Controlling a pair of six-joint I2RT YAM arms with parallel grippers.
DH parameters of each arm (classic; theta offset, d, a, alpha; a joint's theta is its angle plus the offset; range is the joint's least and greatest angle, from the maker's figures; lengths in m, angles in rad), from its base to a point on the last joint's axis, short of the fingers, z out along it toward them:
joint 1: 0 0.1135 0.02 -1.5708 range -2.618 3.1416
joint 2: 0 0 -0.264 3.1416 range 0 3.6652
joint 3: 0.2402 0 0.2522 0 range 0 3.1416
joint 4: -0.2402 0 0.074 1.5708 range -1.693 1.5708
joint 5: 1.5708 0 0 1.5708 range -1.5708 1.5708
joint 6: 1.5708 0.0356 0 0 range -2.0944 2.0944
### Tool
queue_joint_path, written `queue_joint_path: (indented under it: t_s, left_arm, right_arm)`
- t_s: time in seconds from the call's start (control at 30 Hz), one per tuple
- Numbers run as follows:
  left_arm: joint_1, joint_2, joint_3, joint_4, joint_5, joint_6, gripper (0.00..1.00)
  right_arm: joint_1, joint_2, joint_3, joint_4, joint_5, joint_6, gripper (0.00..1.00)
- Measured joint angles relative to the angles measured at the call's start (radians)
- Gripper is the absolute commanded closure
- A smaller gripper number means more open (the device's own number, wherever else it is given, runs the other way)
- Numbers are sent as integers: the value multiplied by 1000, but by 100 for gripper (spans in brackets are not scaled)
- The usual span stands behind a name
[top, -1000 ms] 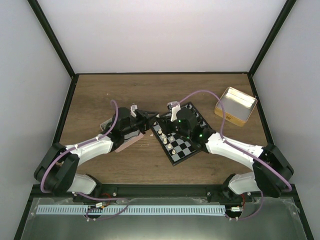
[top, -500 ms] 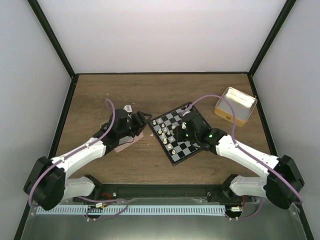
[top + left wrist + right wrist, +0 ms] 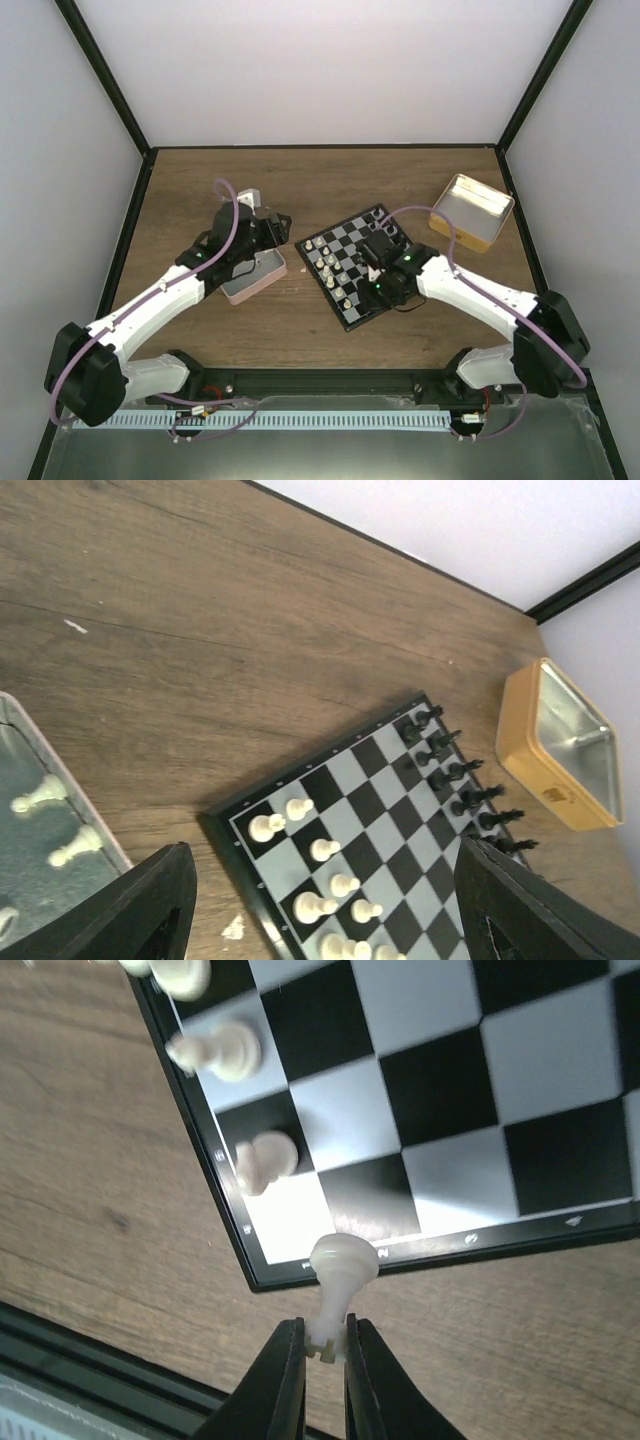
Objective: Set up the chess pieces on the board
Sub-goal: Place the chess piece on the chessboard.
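Right wrist view: the right gripper [image 3: 325,1345] is closed to a narrow slit on the notched top of a cream-white rook [image 3: 340,1265], whose base is over the board's rim.
Board [image 3: 440,1090]: lies askew on the wooden worktop [image 3: 120,1220], with cream-white pieces [image 3: 262,1160] on its edge squares.
Left gripper [image 3: 322,880]: spread wide, holding nothing, to the left of the board.
Pink-sided tin [image 3: 25,755]: beside the board, loose cream-white chessmen [image 3: 40,795] inside.
Black pieces [image 3: 460,772]: lined along the board's far edge.
Yellow tin [image 3: 560,740]: open, apart from the board.
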Motion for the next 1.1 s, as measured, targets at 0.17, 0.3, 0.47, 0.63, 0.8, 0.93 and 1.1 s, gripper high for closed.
queue_joint_path:
  t_s: [0.17, 0.3, 0.47, 0.63, 0.8, 0.93, 1.1]
  left_arm:
    - [9, -8, -2, -23, -12, 68, 26]
    - [15, -38, -15, -24, -17, 93, 26]
    - [26, -51, -31, -24, -18, 111, 25]
    - [38, -51, -42, -26, -20, 125, 24]
    - [45, -51, -43, -24, -17, 127, 24]
    - [51, -51, -45, -24, -13, 127, 24]
    - [58, -51, -58, -25, -8, 127, 24]
  right_arm:
    - [21, 102, 2, -33, -67, -11, 97]
    - [35, 177, 22, -42, -98, -10, 96]
    - [43, 221, 56, -39, -115, -10, 95]
    - [48, 237, 61, -34, -120, -10, 86]
    - [48, 256, 62, -33, -119, -5, 69]
    - [48, 258, 63, -20, -118, -6, 71]
    - [49, 258, 63, 3, -117, -5, 79]
